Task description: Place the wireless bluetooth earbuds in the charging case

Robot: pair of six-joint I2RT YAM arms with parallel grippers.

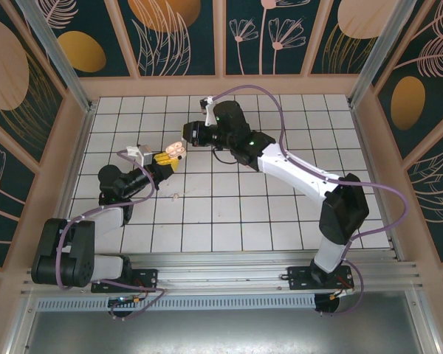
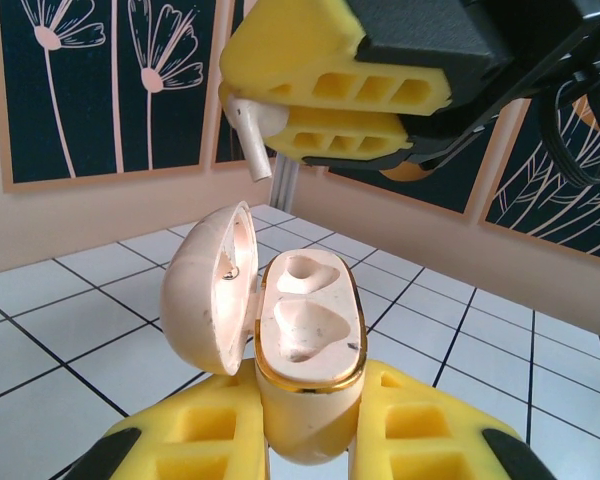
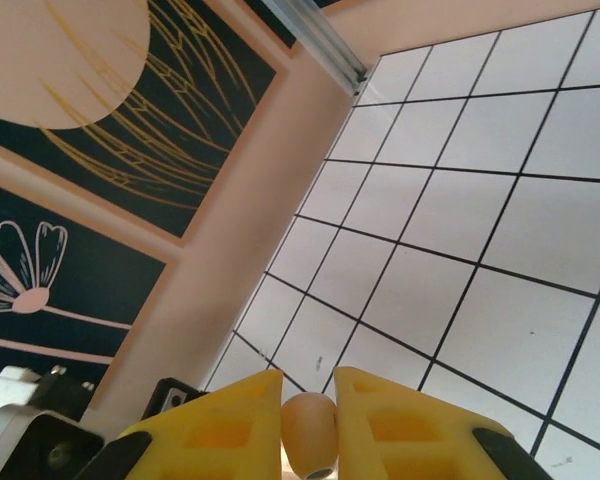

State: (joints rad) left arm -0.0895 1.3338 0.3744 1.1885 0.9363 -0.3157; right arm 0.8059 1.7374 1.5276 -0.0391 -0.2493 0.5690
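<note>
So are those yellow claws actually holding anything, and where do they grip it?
Left tool clamps the open charging case by its lower body; right tool pinches an earbud by its head, stem free.

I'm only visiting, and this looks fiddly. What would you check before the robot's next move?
1. Case clamped in the left gripper: ok.
2. Lid swung open: ok.
3. Both slots in the case empty: ok.
4. Earbud pinched in the right gripper, stem sticking out: ok.
5. Earbud above the case, not touching it: ok.
6. Stem lined up with a slot: cannot tell.
</note>
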